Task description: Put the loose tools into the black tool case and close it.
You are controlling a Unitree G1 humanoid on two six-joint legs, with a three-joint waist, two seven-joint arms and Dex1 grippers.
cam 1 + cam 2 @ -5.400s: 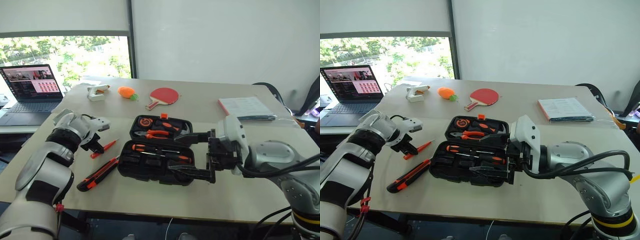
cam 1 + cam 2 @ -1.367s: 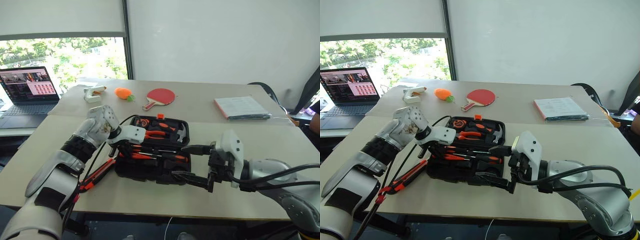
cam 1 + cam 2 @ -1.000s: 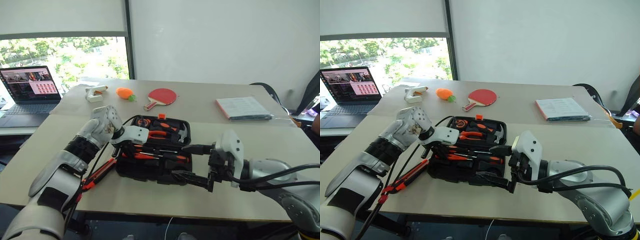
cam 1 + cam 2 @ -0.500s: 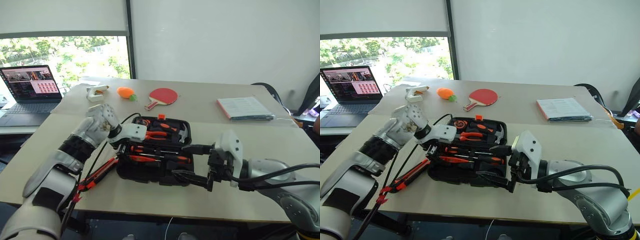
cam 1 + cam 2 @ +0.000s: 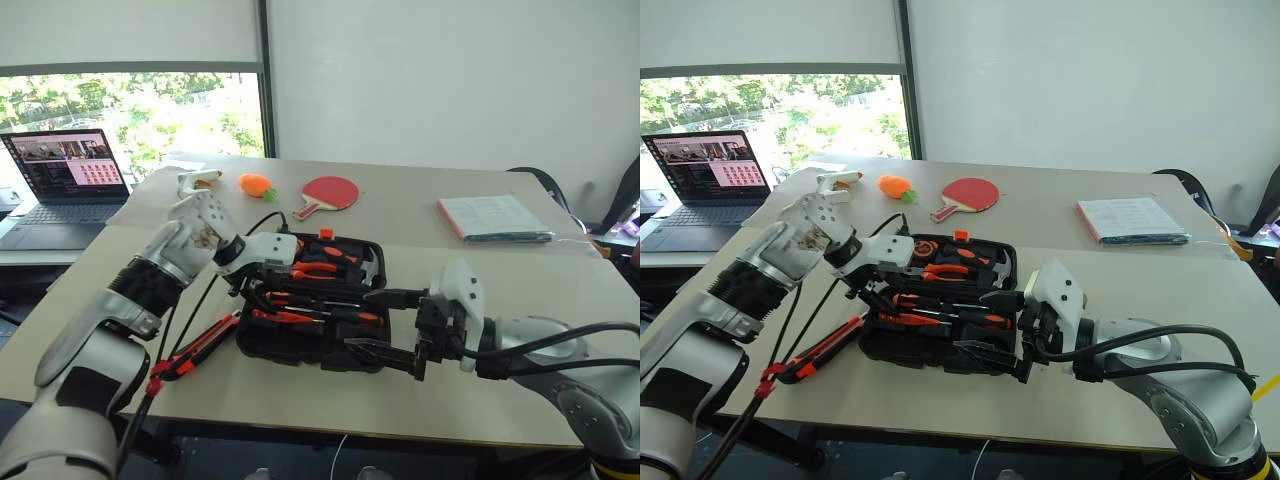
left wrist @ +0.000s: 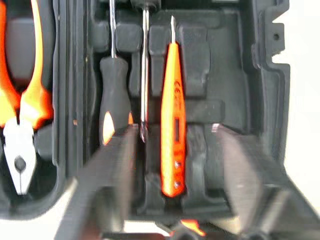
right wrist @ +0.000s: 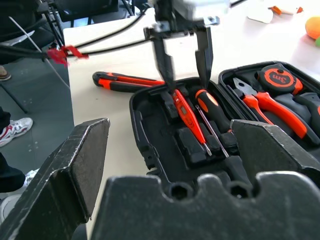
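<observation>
The black tool case (image 5: pixel 310 305) lies open near the front edge of the pale, smooth tabletop (image 5: pixel 420 215), a moulded plastic clamshell with rounded corners and a small orange latch on its far rim. Its near half is a dark tray of shaped slots. There the slim, all-orange screwdriver (image 6: pixel 173 130) lies flat in its slot, free of any grip. Just beside it lie a thin bare steel shaft and a black-and-orange-handled screwdriver (image 6: pixel 114 107) with a rounded grip. The far half holds orange-handled pliers (image 5: pixel 948 269) and a round tape measure (image 7: pixel 276 78).

The left tool (image 7: pixel 183 54) hangs over the tray's left end, pointing steeply down, its two flat black fingers spread apart and empty above the orange screwdriver. The right tool (image 5: pixel 385 325) hovers at the case's right end, its blocky, matte fingers spread wide, nothing between them.

The long black-and-orange utility knife (image 5: pixel 200 342) lies on the tabletop just left of the case, towards the front edge.
</observation>
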